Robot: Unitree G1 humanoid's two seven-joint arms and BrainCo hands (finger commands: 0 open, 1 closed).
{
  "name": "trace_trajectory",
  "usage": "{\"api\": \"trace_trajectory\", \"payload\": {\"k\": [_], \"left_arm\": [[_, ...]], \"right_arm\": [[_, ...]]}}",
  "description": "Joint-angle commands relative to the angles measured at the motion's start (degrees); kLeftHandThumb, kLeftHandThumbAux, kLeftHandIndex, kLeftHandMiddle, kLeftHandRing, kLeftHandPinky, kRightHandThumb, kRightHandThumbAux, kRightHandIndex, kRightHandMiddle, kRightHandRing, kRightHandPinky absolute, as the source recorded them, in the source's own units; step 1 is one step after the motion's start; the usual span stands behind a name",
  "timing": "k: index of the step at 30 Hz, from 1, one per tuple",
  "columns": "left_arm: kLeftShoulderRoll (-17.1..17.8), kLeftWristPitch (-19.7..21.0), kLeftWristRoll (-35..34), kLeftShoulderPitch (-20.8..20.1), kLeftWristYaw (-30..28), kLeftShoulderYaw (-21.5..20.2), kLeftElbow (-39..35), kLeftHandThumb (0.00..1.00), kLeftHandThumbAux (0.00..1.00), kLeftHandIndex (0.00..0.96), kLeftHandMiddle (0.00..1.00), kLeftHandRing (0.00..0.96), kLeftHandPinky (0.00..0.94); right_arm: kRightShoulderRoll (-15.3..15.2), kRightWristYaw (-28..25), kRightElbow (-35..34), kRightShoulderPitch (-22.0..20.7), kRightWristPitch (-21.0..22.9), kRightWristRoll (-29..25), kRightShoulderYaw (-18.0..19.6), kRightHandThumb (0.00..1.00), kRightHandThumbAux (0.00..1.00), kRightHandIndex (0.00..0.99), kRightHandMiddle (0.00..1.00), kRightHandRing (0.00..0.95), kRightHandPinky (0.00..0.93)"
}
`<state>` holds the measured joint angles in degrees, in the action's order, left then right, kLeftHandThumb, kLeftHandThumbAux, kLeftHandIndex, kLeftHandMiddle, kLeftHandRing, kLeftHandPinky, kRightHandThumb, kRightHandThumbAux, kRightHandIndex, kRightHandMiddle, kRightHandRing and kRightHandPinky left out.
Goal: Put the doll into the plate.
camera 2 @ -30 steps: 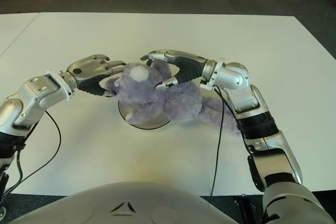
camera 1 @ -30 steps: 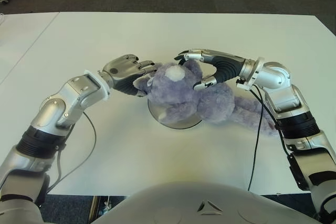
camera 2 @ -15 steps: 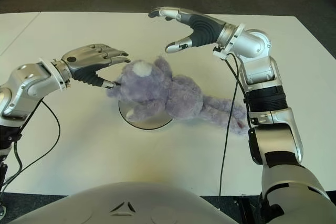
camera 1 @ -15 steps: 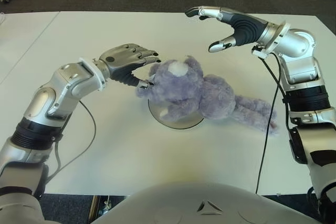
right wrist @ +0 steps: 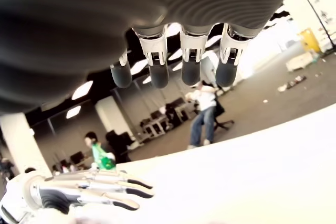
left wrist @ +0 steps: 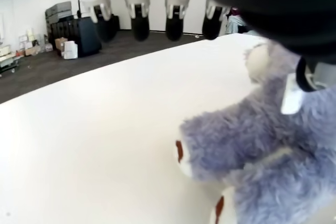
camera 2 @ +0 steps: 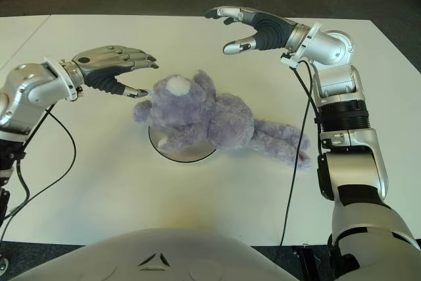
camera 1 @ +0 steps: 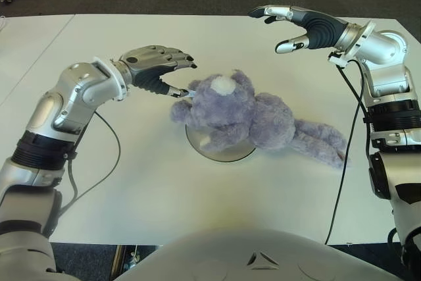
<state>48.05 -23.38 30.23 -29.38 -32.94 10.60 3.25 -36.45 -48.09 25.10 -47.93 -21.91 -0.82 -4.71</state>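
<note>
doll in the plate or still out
Partly in: the doll's head and chest lie over the plate; its legs trail onto the table. Both hands are open, clear.

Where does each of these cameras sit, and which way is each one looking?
Left eye: on the head, looking down at the table; shows both arms, doll on plate.
Right eye: same scene from slightly aside; left hand and right hand open.
Left wrist: behind its own fingertips, facing the doll.
Right wrist: behind its own fingers, facing across the table; the left hand shows farther off.
Shared: both eyes show everything; the left wrist shares the doll.
</note>
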Motion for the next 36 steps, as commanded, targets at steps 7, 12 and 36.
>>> {"api": "trace_trajectory", "payload": {"k": [7,12,36], "left_arm": [[3.1,0.9,-6.6,-6.1,-2.7,-4.4,7.3,0.431,0.239,0.0,0.0,0.0,0.0],[4.3,4.4,-8.3,-9.1,-5.5,-5.2,7.5,0.453,0.257,0.0,0.0,0.0,0.0],[5.0,6.5,-9.2,-9.9,-6.7,-5.5,6.5,0.455,0.271,0.0,0.0,0.0,0.0]], "right_arm": [[-1.0,4.9,13.1,-7.6,-1.9,1.4,3.6,0.081,0.287,0.0,0.0,0.0,0.0],[-1.6,5.6,14.2,-8.3,-0.9,0.0,5.2,0.058,0.304,0.0,0.0,0.0,0.0],[-3.7,3.0,16.6,-8.4,-0.3,-3.3,9.1,0.025,0.356,0.0,0.0,0.0,0.0]]}}
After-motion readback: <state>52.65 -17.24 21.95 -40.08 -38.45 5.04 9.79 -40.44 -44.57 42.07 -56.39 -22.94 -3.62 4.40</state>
